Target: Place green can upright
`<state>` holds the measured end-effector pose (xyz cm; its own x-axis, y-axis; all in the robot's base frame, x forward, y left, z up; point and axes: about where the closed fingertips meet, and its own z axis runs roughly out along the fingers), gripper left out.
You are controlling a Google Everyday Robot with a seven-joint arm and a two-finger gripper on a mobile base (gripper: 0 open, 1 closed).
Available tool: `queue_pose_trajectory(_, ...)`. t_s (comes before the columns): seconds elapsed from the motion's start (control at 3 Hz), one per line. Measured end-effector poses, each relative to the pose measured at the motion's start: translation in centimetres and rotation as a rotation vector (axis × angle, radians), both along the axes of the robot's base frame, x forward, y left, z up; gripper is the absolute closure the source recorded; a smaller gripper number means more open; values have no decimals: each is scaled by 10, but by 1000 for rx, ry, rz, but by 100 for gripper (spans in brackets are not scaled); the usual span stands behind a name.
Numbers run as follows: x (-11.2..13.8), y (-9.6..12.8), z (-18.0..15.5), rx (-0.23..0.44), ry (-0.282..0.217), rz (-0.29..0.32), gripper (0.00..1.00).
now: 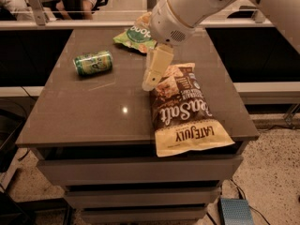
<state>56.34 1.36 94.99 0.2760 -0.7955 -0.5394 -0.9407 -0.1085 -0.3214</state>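
The green can (93, 63) lies on its side on the brown table (93, 107), at the back left. My gripper (149, 82) hangs from the white arm over the middle of the table, above the upper left corner of the brown chip bag. It is to the right of the can and a little nearer to the front, well apart from it, and holds nothing.
A brown and yellow Late July chip bag (185, 111) lies at the front right and overhangs the front edge. A flat green snack bag (136, 35) lies at the back centre. A rail and seated people are behind the table.
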Motion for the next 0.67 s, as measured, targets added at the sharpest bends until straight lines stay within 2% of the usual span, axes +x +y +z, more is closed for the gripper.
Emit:
queue_pose_trajectory(0.33, 25, 39, -14, 26, -24, 71, 0)
queue_pose_trajectory(0.67, 53, 89, -27, 37, -42, 143, 0)
